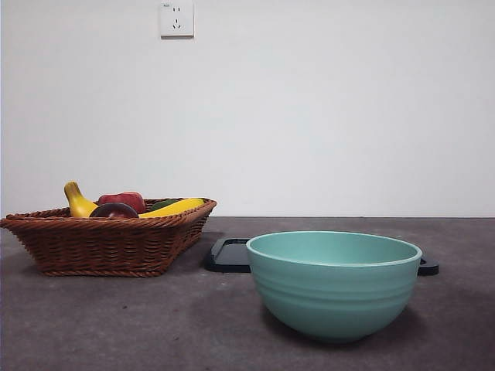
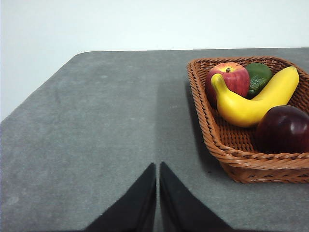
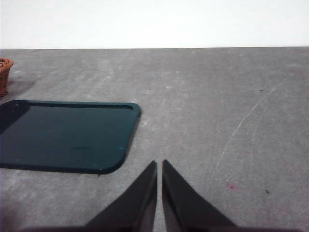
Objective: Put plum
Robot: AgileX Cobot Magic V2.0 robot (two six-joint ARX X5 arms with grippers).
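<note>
The dark maroon plum [image 2: 285, 128] lies in the brown wicker basket [image 2: 227, 150], beside a yellow banana [image 2: 251, 104]; in the front view only its top [image 1: 114, 210] shows above the basket rim [image 1: 108, 224]. My left gripper [image 2: 158, 166] is shut and empty, over bare table some way to the side of the basket. My right gripper [image 3: 159, 164] is shut and empty, over the table beside the dark tray [image 3: 63, 135]. Neither gripper shows in the front view.
A red apple [image 2: 231, 77] and a green fruit [image 2: 259, 76] also lie in the basket. A teal bowl [image 1: 334, 282] stands at the front right, with the dark tray [image 1: 228, 255] behind it. The grey table ends at a white wall.
</note>
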